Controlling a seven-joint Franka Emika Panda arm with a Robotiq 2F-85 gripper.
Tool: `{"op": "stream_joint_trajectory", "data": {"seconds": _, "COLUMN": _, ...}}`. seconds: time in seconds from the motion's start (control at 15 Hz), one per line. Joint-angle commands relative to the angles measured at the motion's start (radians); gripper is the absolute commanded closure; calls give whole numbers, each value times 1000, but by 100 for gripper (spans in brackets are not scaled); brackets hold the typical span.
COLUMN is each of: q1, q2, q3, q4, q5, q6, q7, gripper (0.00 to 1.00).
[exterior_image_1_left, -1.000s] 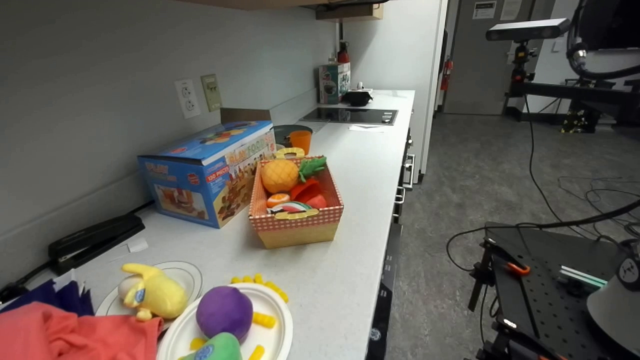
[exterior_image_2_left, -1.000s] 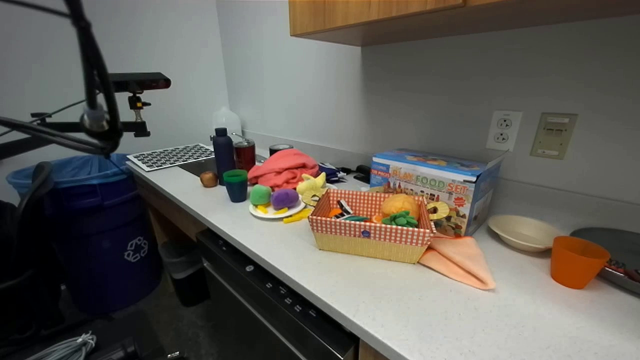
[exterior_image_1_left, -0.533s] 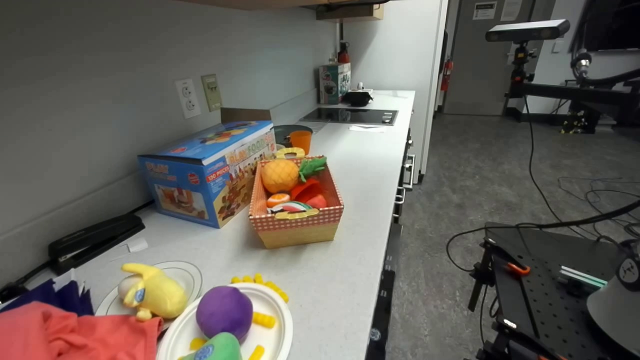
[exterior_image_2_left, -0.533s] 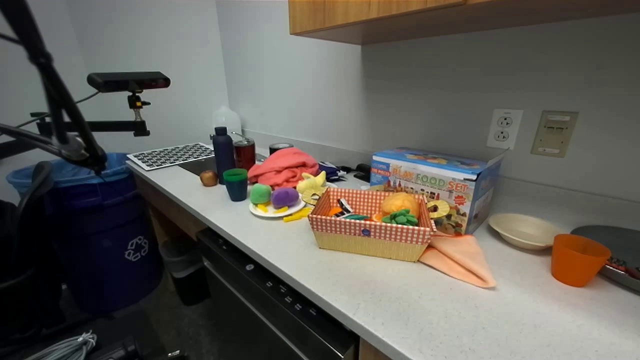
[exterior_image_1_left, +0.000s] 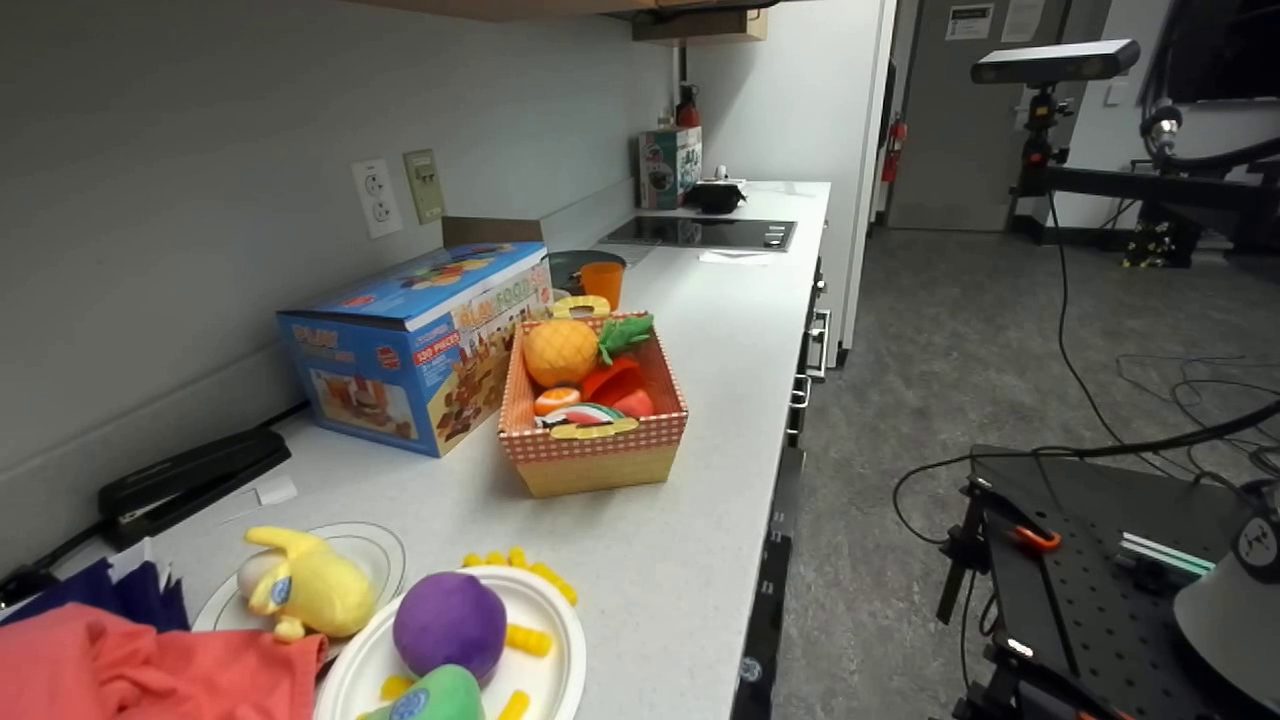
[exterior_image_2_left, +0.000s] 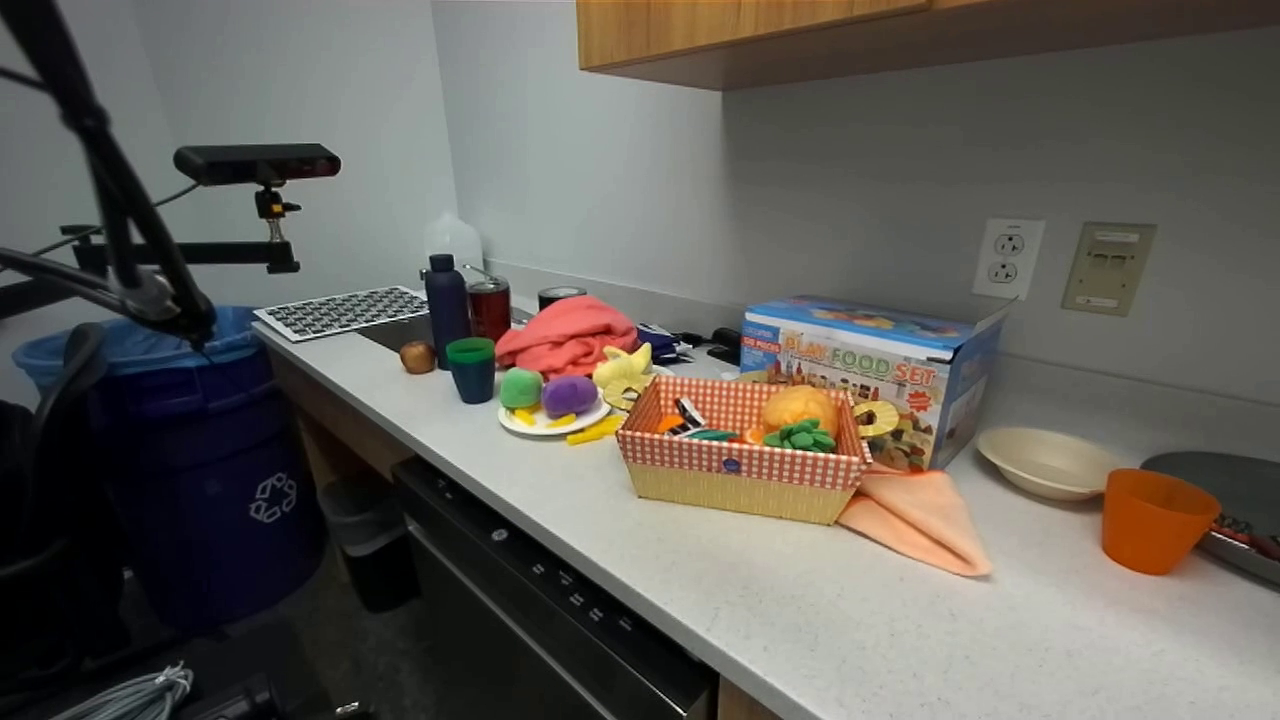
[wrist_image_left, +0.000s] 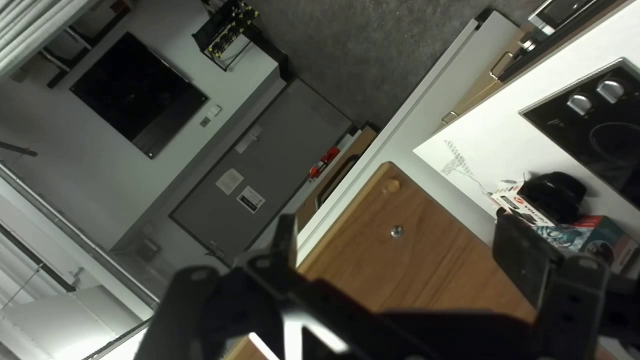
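In the wrist view my gripper (wrist_image_left: 396, 227) stands open, its black fingers (wrist_image_left: 522, 260) wide apart. Nothing is held between them. Behind the gap shows the wooden underside of a wall cabinet (wrist_image_left: 400, 260), at some distance. Neither exterior view shows the gripper; only black cabling (exterior_image_2_left: 110, 190) of the arm and the white arm base (exterior_image_1_left: 1235, 610) appear. On the counter a checked basket (exterior_image_2_left: 745, 490) holds a toy pineapple (exterior_image_1_left: 560, 352), an orange slice (exterior_image_1_left: 556, 400) and red pieces. A white plate (exterior_image_1_left: 560, 640) carries a purple plush (exterior_image_1_left: 450, 625) and a green plush (exterior_image_1_left: 440, 695).
A play food box (exterior_image_1_left: 365, 370) stands by the wall behind the basket. An orange cup (exterior_image_2_left: 1158, 522), a beige bowl (exterior_image_2_left: 1050, 462) and a peach cloth (exterior_image_2_left: 925, 520) lie around it. Farther along are a blue-green cup (exterior_image_2_left: 472, 372) and a dark bottle (exterior_image_2_left: 447, 310). A camera (exterior_image_1_left: 1055, 62) stands on a mount.
The arm's black cabling swung left and down in an exterior view during the first half second, and has stayed nearly still since. Objects on the counter have not moved.
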Motion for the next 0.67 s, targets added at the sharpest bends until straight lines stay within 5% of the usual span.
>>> {"op": "stream_joint_trajectory", "data": {"seconds": 0.0, "q1": 4, "q2": -11, "q3": -2, "q4": 19, "q5": 48, "q6": 28, "q7": -23, "gripper": 0}}
{"op": "stream_joint_trajectory", "data": {"seconds": 0.6, "q1": 19, "q2": -90, "q3": -11, "q4": 64, "q5": 281, "q6": 131, "q7": -128, "gripper": 0}}
